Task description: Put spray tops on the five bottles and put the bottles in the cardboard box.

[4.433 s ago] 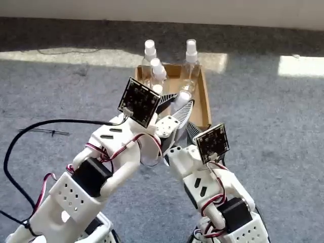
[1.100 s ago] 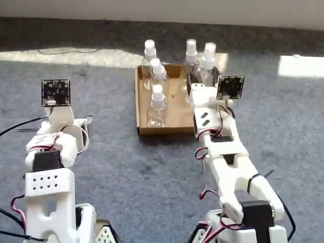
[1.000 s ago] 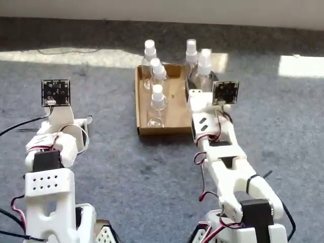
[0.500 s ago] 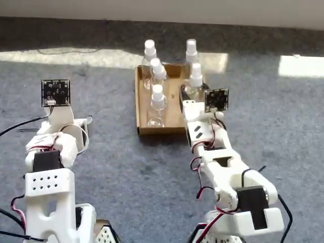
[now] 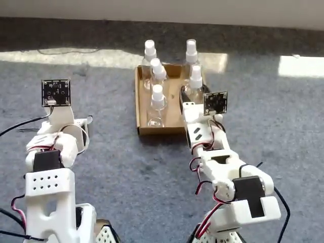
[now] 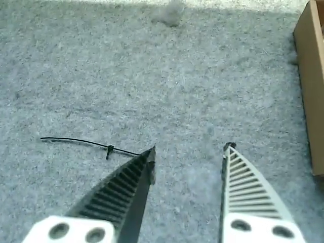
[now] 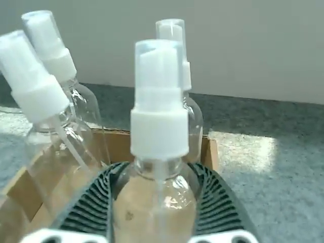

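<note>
The cardboard box (image 5: 174,109) lies on the carpet ahead of both arms. Three clear bottles with white spray tops stand along its left side (image 5: 157,99) (image 5: 158,70) (image 5: 150,52), and another (image 5: 191,51) stands at its far right corner. My right gripper (image 5: 191,97) is shut on one more spray-topped bottle (image 5: 196,78), upright over the box's right side. In the right wrist view this bottle (image 7: 158,152) sits between the ribbed fingers (image 7: 91,212). My left gripper (image 6: 190,149) hangs open over bare carpet, well left of the box.
A black cable tie (image 6: 86,144) lies on the grey carpet just beyond the left gripper. The box's wall (image 6: 311,86) stands off to one side of it. Black cables (image 5: 15,129) trail at the left. A pale wall runs behind the box.
The right arm carried its bottle from beyond the box's far right corner nearer and lower, over the box's right side. The left arm, earlier at the box, has kept still for the last second.
</note>
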You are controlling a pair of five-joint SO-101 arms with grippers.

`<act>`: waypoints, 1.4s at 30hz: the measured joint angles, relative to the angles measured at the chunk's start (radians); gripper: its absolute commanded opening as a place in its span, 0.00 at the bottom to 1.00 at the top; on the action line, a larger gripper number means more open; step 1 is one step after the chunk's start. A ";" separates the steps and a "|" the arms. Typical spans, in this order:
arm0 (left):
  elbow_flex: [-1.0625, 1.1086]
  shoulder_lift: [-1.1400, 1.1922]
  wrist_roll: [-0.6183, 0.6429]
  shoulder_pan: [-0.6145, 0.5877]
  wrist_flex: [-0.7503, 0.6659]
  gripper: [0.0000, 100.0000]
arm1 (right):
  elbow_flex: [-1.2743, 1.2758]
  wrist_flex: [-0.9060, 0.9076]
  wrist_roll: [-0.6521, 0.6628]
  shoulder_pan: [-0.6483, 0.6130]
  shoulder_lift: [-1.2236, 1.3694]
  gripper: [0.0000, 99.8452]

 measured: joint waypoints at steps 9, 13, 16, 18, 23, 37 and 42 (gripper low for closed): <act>0.000 0.000 0.000 0.000 0.000 0.20 | 0.000 -0.041 0.000 0.000 0.000 0.01; 0.011 0.000 0.000 0.000 0.000 0.20 | 0.000 -0.104 0.000 0.000 0.003 0.07; 0.011 0.000 0.000 0.000 0.000 0.20 | 0.000 -0.107 0.000 0.000 0.006 0.16; 0.011 0.000 0.000 0.000 0.000 0.20 | 0.000 -0.109 0.000 0.000 0.005 0.18; 0.011 0.000 0.000 0.000 0.000 0.20 | 0.003 -0.109 0.000 0.000 0.005 0.19; 0.011 0.000 0.000 0.000 0.000 0.20 | 0.029 -0.109 0.000 -0.018 0.005 0.19; 0.011 0.000 0.000 0.000 0.000 0.20 | 0.029 -0.109 0.000 -0.018 0.005 0.19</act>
